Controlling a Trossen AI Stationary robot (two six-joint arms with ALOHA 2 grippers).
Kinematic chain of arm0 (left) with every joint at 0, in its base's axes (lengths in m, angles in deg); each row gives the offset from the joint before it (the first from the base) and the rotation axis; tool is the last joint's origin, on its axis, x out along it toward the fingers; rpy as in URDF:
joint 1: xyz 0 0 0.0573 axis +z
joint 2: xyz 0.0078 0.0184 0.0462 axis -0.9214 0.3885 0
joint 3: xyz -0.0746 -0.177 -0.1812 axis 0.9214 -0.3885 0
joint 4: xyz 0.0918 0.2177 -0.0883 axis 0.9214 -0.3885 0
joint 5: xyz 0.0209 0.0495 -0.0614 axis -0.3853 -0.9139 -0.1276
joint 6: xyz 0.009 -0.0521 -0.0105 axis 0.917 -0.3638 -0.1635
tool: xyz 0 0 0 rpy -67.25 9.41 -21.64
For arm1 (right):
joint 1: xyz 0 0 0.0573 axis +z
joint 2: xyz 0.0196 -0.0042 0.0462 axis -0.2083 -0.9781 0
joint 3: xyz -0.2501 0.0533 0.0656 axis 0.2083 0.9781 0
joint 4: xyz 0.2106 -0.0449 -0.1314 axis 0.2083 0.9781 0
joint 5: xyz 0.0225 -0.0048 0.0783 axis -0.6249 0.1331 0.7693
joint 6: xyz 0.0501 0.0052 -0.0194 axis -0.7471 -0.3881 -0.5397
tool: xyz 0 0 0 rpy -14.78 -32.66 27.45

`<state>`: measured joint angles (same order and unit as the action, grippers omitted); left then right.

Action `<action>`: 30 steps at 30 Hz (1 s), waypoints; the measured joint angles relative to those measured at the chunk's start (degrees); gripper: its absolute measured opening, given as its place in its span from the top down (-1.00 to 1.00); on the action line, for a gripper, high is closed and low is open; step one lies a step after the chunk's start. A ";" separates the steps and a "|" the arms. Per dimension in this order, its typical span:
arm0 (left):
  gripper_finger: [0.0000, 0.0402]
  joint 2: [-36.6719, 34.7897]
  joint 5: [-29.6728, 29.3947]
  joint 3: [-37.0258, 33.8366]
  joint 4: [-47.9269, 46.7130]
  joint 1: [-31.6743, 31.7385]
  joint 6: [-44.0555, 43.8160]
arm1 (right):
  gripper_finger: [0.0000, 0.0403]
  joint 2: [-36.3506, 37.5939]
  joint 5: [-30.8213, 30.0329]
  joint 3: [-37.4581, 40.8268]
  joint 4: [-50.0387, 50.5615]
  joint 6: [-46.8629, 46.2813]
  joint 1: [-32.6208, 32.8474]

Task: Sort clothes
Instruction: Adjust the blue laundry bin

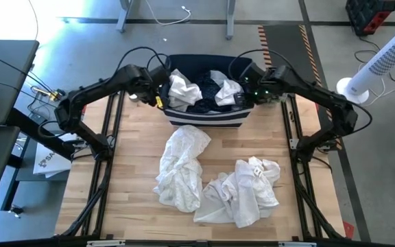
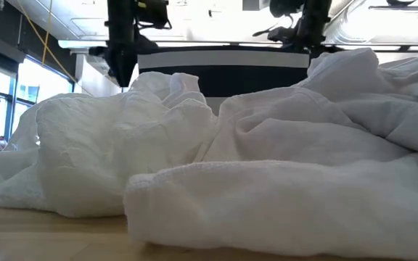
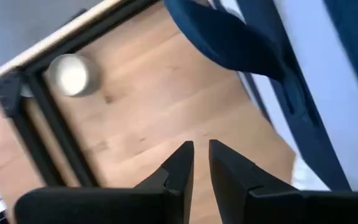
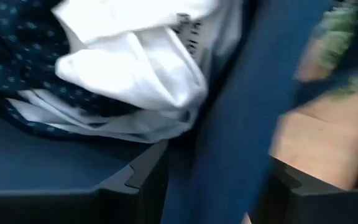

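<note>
Clothes (image 1: 182, 168) lie lengthwise front-to-back; left hand (image 3: 201, 163) nearly pressed together; right hand (image 4: 219, 186) straddling bin (image 4: 253, 93) wall.

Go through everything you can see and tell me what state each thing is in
Left white garment: crumpled on the table.
Right white garment: crumpled on the table.
Bin: holds white and dark clothes.
Left claw: nearly shut, empty, beside the bin.
Right claw: open, straddling the bin's wall.
</note>
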<state>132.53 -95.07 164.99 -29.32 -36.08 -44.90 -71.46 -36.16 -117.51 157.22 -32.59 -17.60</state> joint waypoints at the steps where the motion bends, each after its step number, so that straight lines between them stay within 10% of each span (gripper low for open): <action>1: 0.73 -0.27 1.04 -0.81 1.03 0.56 0.09 | 0.16 0.00 0.82 0.43 -1.10 0.56 -0.02; 22: 0.96 -5.98 -6.47 -2.77 2.51 6.22 4.63 | 0.54 -4.22 1.90 1.45 -17.91 6.60 -2.71; 30: 0.60 -8.26 -3.35 -2.77 3.04 8.49 7.94 | 0.34 -1.89 2.38 -0.79 -18.19 9.28 -2.75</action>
<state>124.27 -98.41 162.22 -26.27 -27.59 -36.96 -73.35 -33.78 -118.30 139.03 -23.31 -20.36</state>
